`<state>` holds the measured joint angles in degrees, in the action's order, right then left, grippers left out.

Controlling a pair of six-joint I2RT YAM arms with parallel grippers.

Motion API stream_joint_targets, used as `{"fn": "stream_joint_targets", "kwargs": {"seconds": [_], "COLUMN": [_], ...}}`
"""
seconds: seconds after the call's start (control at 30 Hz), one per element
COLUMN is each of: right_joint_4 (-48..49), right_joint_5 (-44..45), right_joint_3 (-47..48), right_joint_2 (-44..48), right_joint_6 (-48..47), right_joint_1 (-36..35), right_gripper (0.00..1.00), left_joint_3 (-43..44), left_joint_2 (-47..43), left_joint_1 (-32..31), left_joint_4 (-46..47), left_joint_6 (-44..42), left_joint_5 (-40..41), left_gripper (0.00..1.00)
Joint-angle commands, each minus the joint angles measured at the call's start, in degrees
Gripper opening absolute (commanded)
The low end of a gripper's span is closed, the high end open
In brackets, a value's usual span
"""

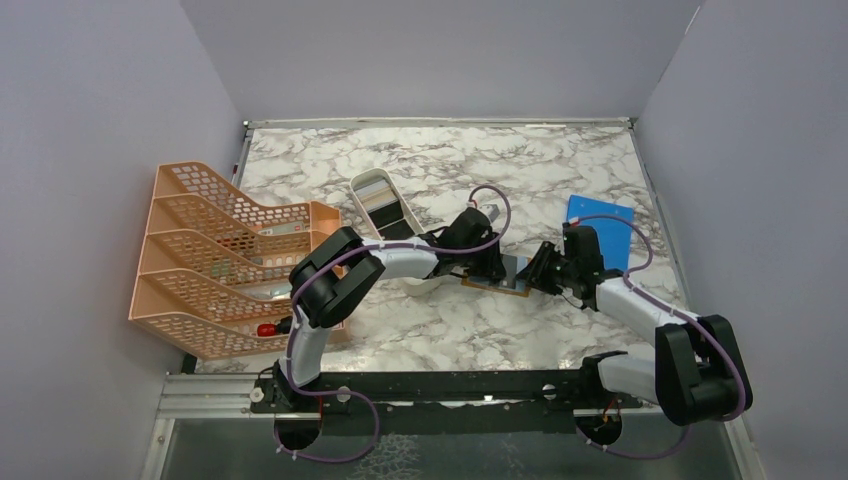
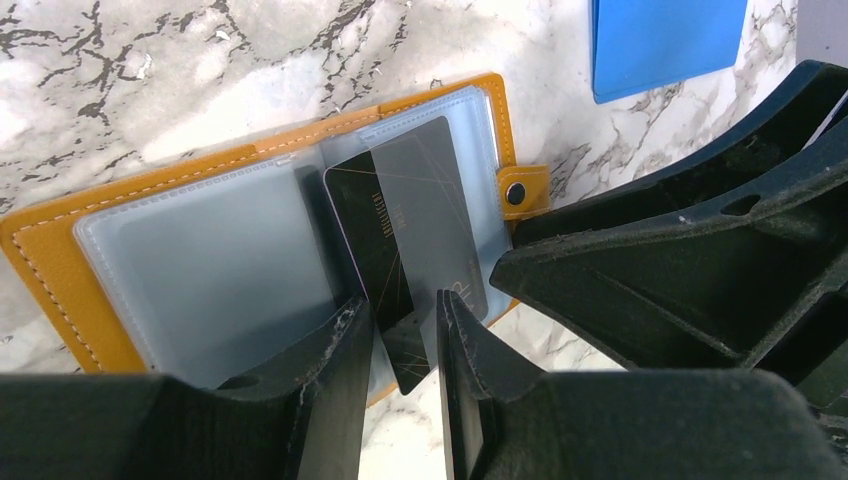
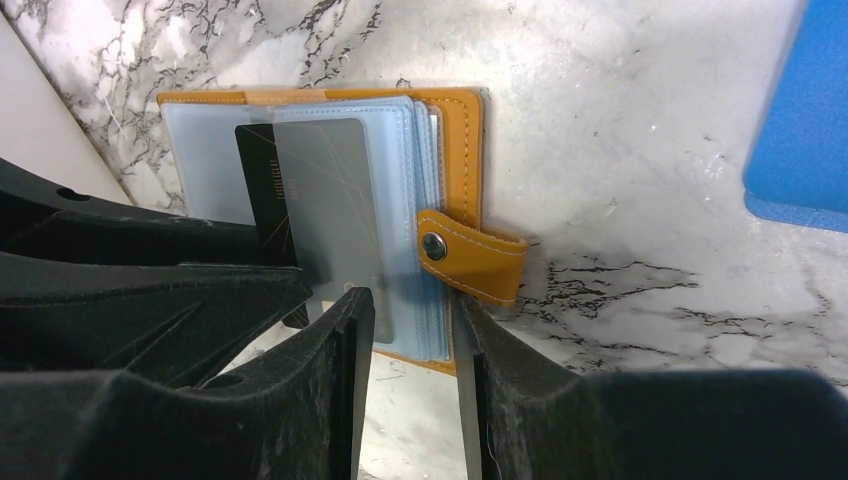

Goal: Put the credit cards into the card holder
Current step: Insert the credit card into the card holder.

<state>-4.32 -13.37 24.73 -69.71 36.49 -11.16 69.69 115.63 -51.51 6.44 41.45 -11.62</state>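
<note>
Closest to lens, left fingers apart, either side of corner of black credit card; contact unclear. Card partly under clear pocket of open card holder, flat on tabletop centre. Right fingers apart beside snap tab. Blue sheet beyond.

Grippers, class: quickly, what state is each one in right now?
Left gripper: open, fingers either side of the black card, not clamping it.
Right gripper: jaws apart over the card holder edge; whether it grips cannot be told.
</note>
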Motion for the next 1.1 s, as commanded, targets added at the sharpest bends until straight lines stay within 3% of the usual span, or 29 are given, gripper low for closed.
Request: {"fn": "stream_joint_targets", "kwargs": {"seconds": [0.0,0.27,0.53,1.07], "right_joint_4": [-5.0,-8.6,-7.5,-3.9], "right_joint_5": [3.9,11.8,12.3,12.0], "right_joint_3": [2.1,5.2,5.6,3.7], "right_joint_2": [0.3,3.6,1.4,-2.0], "right_joint_6": [-1.7,-2.7,-3.4,-2.6], "right_joint_1": [-0.3,-0.3,-0.2,-0.3], "right_gripper": [0.4,0.43,0.39,0.37], "left_joint_3": [1.8,3.2,4.7,6.4], "left_joint_2": [0.3,0.2,-0.4,3.8], "left_joint_1": [-0.4,-0.4,-0.4,-1.3], "left_joint_4": [-1.6,-2.1,-4.3,-0.7], "left_joint_6": [-1.9,-2.2,-4.2,-3.0], "left_joint_5": [1.3,0.8,1.8,-2.7], "left_gripper": [0.33,0.26,0.35,0.35]}}
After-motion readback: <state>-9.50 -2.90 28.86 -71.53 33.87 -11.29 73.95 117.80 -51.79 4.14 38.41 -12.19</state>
